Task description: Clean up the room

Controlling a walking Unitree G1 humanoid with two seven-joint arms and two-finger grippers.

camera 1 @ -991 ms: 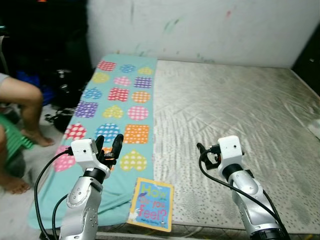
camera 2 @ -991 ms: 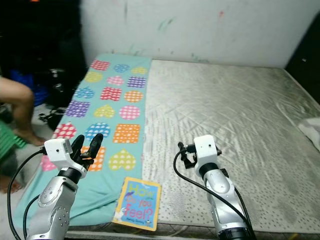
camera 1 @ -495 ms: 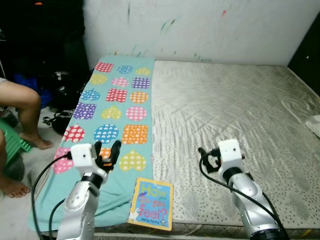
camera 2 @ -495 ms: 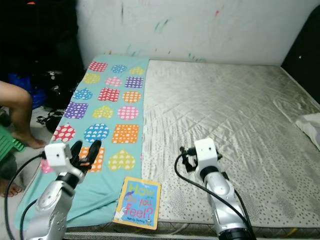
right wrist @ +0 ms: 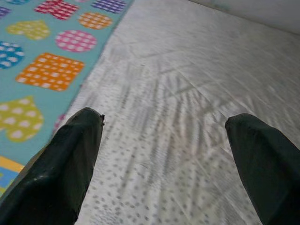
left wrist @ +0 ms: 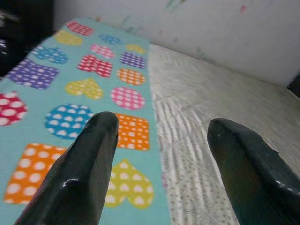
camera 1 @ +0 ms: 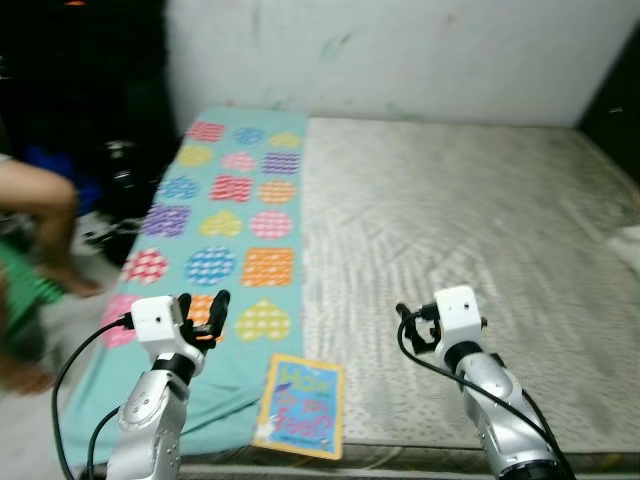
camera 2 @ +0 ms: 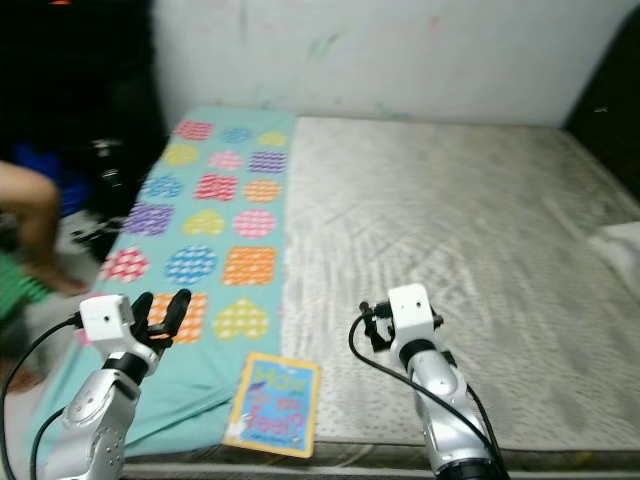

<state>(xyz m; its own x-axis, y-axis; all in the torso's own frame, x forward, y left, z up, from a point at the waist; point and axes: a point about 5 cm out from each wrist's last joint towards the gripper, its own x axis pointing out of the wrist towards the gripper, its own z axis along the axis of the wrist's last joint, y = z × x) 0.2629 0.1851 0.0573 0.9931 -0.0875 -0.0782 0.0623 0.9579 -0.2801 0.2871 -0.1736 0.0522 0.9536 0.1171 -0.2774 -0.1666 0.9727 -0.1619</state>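
A yellow and blue picture book (camera 1: 298,405) lies flat at the mattress's near edge, half on the teal blanket (camera 1: 235,215) patterned with dotted hearts. My left gripper (camera 1: 200,307) hovers open over the blanket's near end, just left of the book. My right gripper (camera 1: 408,326) hangs open over the grey mattress (camera 1: 450,220), to the right of the book. In the left wrist view, the fingers (left wrist: 93,154) frame the hearts. In the right wrist view, the fingers (right wrist: 70,154) frame bare mattress and the blanket's edge (right wrist: 42,70). Neither holds anything.
A person's bare leg (camera 1: 45,205) and something green (camera 1: 25,290) are on the floor at the left. Dark clutter (camera 1: 120,170) sits by the mattress's left side. A white item (camera 1: 628,240) lies at the right edge. A marked white wall (camera 1: 400,50) runs behind.
The whole view has blurred. My left gripper sits a little lower and further left in the picture. The book and blanket lie as before.
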